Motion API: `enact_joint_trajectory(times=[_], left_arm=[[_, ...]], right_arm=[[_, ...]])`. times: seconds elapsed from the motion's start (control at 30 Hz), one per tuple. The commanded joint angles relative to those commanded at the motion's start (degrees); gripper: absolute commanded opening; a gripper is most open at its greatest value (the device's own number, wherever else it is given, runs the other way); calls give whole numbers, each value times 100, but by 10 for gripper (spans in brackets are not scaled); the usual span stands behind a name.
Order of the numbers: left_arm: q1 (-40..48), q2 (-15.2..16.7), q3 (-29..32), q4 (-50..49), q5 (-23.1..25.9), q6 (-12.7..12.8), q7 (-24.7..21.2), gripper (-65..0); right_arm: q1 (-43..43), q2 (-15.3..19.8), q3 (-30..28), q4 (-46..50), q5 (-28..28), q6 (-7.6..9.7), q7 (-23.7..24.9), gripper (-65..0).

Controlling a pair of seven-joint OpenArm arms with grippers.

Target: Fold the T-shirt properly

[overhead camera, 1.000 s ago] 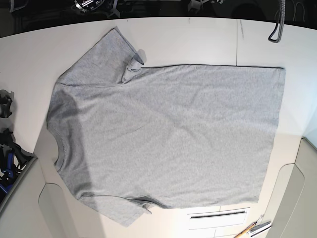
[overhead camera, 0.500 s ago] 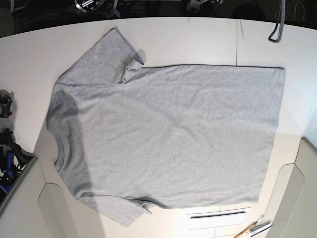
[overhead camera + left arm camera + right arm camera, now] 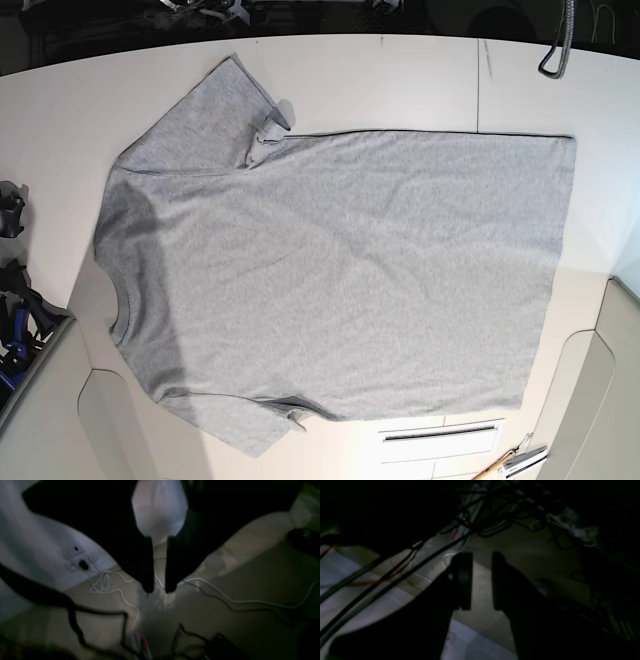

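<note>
The light grey T-shirt (image 3: 330, 270) lies spread flat on the white table (image 3: 400, 80), plain side up, neck at the left and hem at the right. One sleeve points to the far edge, the other to the near edge. No lettering shows. Neither gripper shows in the base view. In the left wrist view my left gripper (image 3: 159, 590) hangs over a floor with cables, its jaws a narrow gap apart and empty. In the right wrist view my right gripper (image 3: 481, 555) is also off the table over dark floor, with a small gap between the jaws and nothing in it.
A black cable loop (image 3: 555, 60) hangs at the far right edge. Black and blue clamp gear (image 3: 14, 310) sits at the left edge. A slot (image 3: 440, 432) and small tools (image 3: 510, 462) lie near the front right. White cables (image 3: 107, 580) cross the floor.
The T-shirt has not moved. Dark arm parts and the cable loop at the table's far edge have shifted slightly.
</note>
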Motion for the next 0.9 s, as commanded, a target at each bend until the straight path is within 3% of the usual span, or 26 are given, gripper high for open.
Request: enact_joint_trajectory(times=[0.23,0.3,0.4,0.53,0.67,0.77,0.9], left_arm=[[1163,-621,-1412,1808,7,-9,195,-529],[1541,-710,-1847,2277,52,-254,197,-529],[2085,-743,-2400,2883,109,-483,310,-529],[2715,-743,-2935,3635,42,-479,850,-529],[3316,-743,-3397,4476,-70,-479,907,-528],[3705,-741,-3641,5182,-74,-479,935,-526],[4087,-743,-3995,6105,-684,-483,1580,-524]], right_arm=[[-1032,514,0,1502,2,2,-2,-511],[-1309,737,0,1961,2,39,-2,-511],[-1714,1086,0,2625,208,109,-42,-511],[-2253,1499,0,3521,645,107,-297,-511],[-2752,1906,0,4439,881,103,-564,-511],[-3051,2203,0,5086,1115,275,-894,-511],[-3399,2544,2,5897,1469,343,-1228,-511]])
